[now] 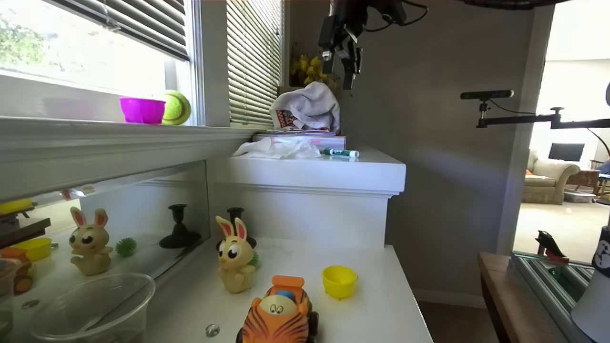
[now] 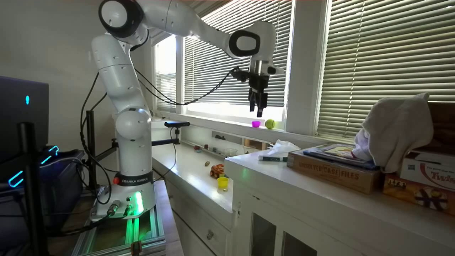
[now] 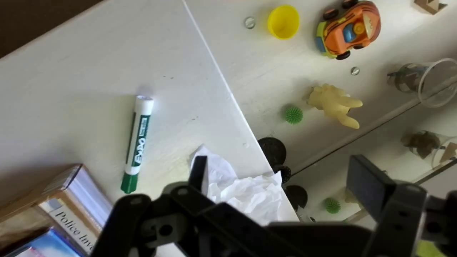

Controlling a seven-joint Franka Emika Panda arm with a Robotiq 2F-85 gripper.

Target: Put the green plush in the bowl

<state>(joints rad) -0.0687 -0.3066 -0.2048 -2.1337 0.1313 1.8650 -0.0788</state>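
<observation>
The claw (image 1: 339, 79) is spread apart, so I'd ease it gently around the green ball (image 1: 178, 108) beside the pink bowl (image 1: 142, 111).

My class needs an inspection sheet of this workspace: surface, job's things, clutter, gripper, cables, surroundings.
Surface: white window sill, bearing the job's things.
Job's things: small round magenta plastic-looking bowl, upright, inside hidden; rounded lime-green plush, resembling a tennis ball, beside it, a gap between them in an exterior view.
Clutter: round yellow plastic-looking cup, orange tiger-striped toy car, spiky green ball on the lower white counter; cylindrical white-and-green marker, crumpled white tissue on the raised white counter.
Gripper: black, two-fingered, open; held: nothing seen.
Cables: thin, black, sagging below the white jointed arm.
Surroundings: pale slatted window blinds.
</observation>
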